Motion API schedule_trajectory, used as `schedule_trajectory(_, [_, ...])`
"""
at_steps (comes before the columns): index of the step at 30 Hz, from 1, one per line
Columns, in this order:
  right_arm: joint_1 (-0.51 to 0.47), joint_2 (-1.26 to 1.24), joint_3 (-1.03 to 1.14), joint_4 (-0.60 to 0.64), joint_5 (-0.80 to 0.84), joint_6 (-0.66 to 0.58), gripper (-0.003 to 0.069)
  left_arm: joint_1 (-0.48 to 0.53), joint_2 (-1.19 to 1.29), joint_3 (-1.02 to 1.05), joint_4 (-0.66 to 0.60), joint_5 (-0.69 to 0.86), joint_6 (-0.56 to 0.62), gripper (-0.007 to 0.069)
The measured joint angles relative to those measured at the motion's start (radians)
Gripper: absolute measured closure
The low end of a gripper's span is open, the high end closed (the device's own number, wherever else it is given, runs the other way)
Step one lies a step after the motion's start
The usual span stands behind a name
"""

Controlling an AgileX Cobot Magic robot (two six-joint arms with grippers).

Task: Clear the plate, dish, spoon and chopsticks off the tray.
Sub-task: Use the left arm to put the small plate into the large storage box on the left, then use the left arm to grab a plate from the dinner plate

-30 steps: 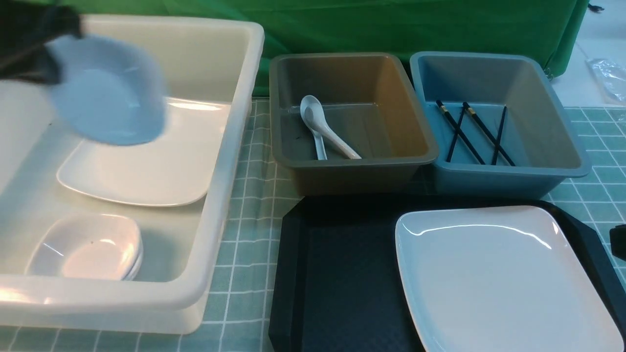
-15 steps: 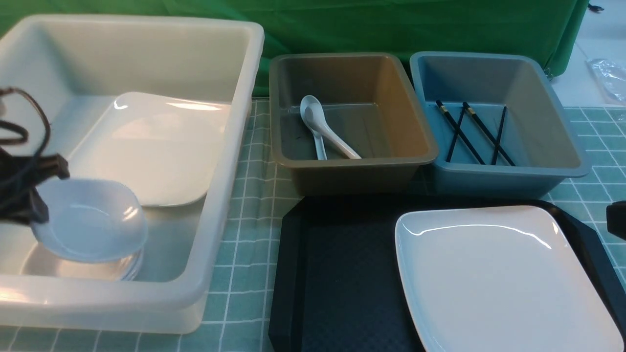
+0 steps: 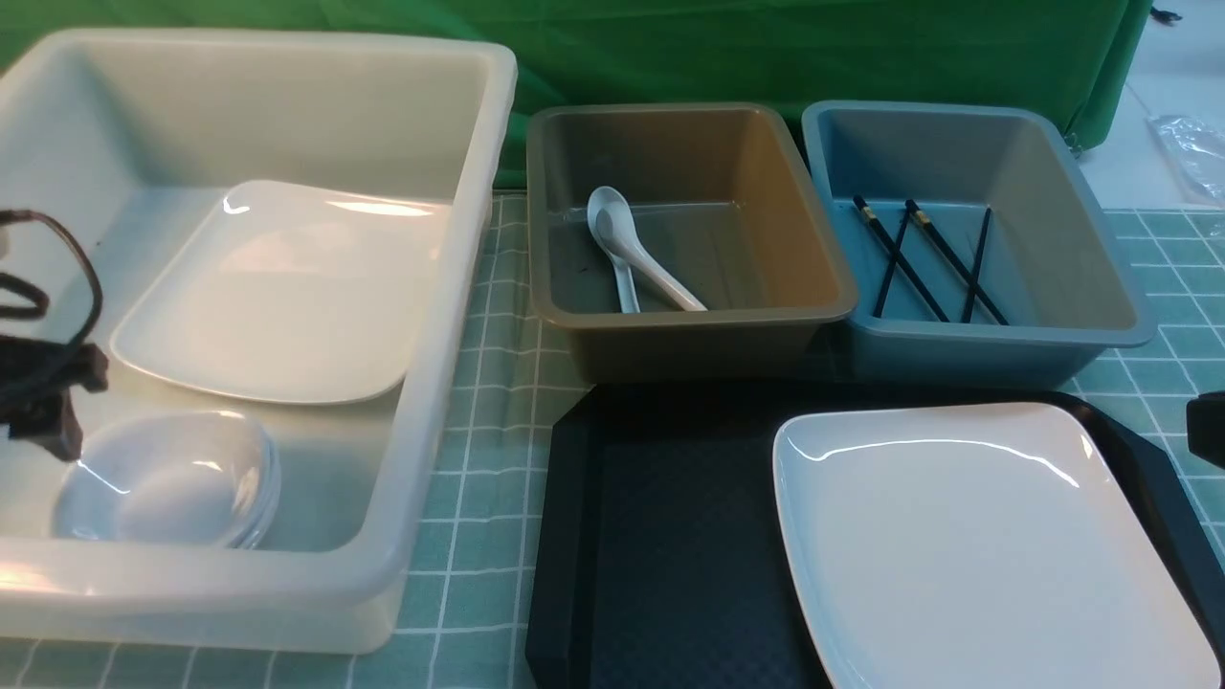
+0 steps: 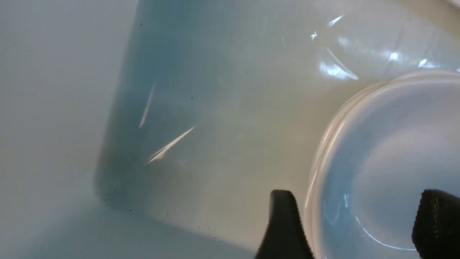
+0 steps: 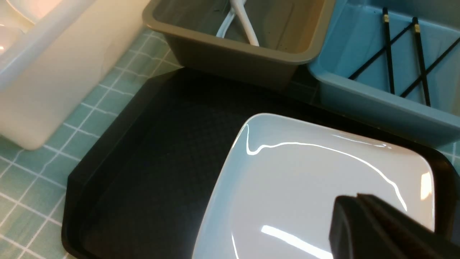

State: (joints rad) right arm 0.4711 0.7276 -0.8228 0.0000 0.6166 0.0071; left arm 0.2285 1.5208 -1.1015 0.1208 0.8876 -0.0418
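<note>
The white plate (image 3: 976,545) lies on the right half of the black tray (image 3: 670,536). My right gripper (image 5: 355,201) hovers shut over the plate's near right part, holding nothing; in the front view only its edge (image 3: 1208,431) shows. A small white dish (image 3: 167,478) sits on top of a stack in the near left corner of the white tub (image 3: 459,316). My left gripper (image 4: 359,223) stands open, one finger on each side of that dish's (image 4: 395,144) rim. Two spoons lie in the brown tub (image 3: 813,316). The chopsticks (image 3: 928,258) lie crossed in the blue tub (image 3: 1110,335).
A second large white plate (image 3: 278,297) lies in the white tub behind the dishes. The left arm's cables (image 3: 38,287) hang over the tub's left side. Green checked cloth (image 3: 488,402) covers the table; a green backdrop (image 3: 766,48) stands behind the tubs.
My left gripper came down into the tub with the dish, set it on the stack and opened. The right gripper has barely moved.
</note>
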Motion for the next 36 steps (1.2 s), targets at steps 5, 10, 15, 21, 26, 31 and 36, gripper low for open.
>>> schedule_trajectory(5, [0.000, 0.000, 0.000, 0.000, 0.000, 0.005, 0.0639, -0.095, -0.070, -0.077, -0.075, 0.030, 0.066, 0.0295])
schedule_trajectory(10, [0.000, 0.000, 0.000, -0.006, 0.000, 0.036, 0.0639, -0.409, -0.126, -0.121, -0.301, -0.015, 0.110, 0.0578])
schedule_trajectory(15, [0.000, 0.000, -0.004, -0.088, 0.006, 0.113, 0.0639, -0.769, -0.067, -0.122, -0.416, -0.102, 0.055, 0.0606])
schedule_trajectory(21, [0.000, 0.000, -0.043, -0.213, 0.076, 0.213, 0.0639, -1.033, 0.111, -0.122, -0.431, -0.201, -0.077, 0.0508])
schedule_trajectory(26, [0.000, 0.000, -0.049, -0.227, 0.095, 0.221, 0.0639, -1.133, 0.293, -0.122, -0.475, -0.291, -0.126, 0.0278])
schedule_trajectory(31, [0.000, 0.000, -0.049, -0.227, 0.097, 0.223, 0.0639, -1.136, 0.388, -0.122, -0.571, -0.362, -0.142, 0.0081])
schedule_trajectory(36, [0.000, 0.000, -0.049, -0.227, 0.093, 0.223, 0.0639, -1.136, 0.431, -0.122, -0.634, -0.418, -0.144, 0.0040])
